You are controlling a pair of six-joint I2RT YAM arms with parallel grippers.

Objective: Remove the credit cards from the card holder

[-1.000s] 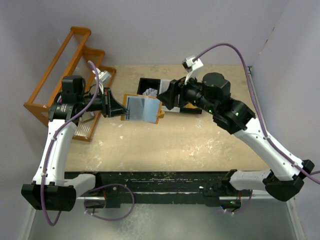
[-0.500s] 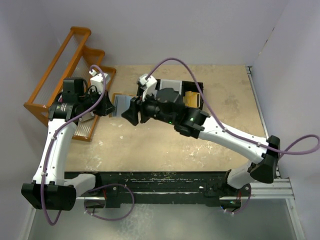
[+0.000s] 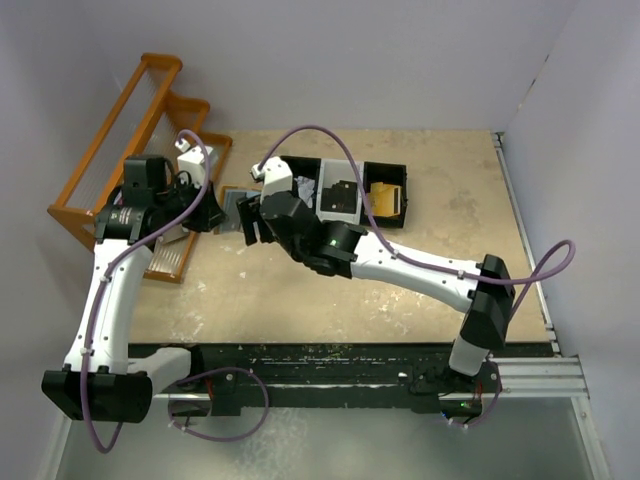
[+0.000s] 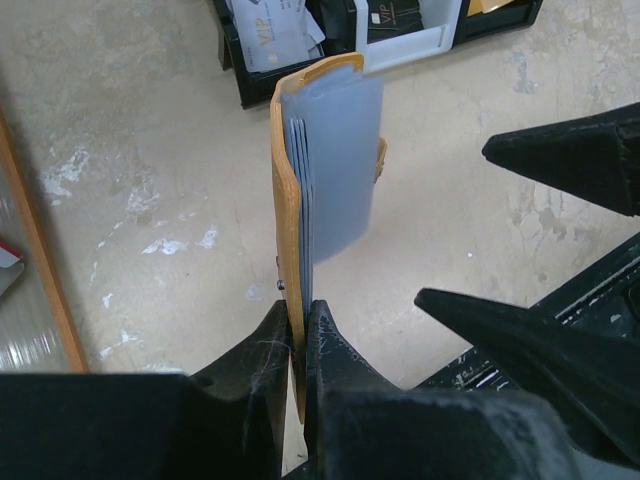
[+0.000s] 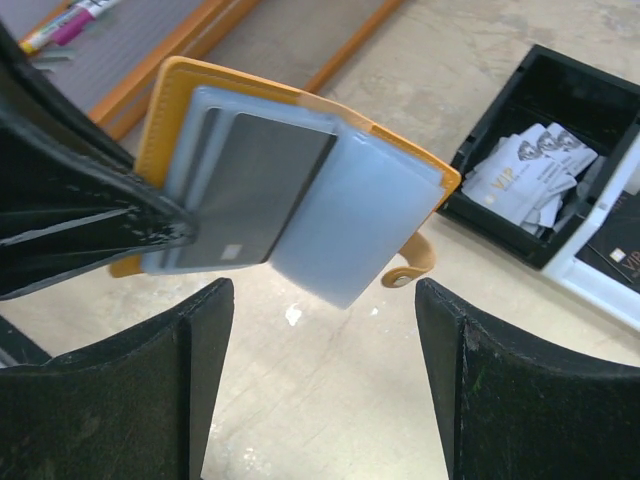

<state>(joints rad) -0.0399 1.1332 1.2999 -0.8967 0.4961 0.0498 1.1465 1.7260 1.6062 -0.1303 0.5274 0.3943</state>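
Note:
The card holder (image 5: 180, 95) is a tan-orange bifold, held open above the table, with pale blue inside panels (image 5: 350, 220) and a snap tab hanging below. A grey credit card (image 5: 255, 185) sits in its left pocket. My left gripper (image 4: 297, 312) is shut on the holder's lower edge (image 4: 285, 220), seen edge-on there. In the top view the card holder (image 3: 232, 205) is a small patch between both grippers. My right gripper (image 5: 322, 290) is open, its fingers (image 5: 190, 380) just short of the holder and touching nothing. My right gripper's fingers (image 4: 570, 155) show at the right of the left wrist view.
A black three-compartment tray (image 3: 400, 172) stands behind the right arm, with white printed cards (image 5: 520, 165) in its left compartment. An orange rack (image 3: 120, 130) fills the far left. A clear ridged tray (image 3: 170, 255) lies beside the left arm.
My right arm has swung left from the black tray to the card holder and now faces it with open fingers. The left gripper has kept its hold and drawn the holder slightly left.

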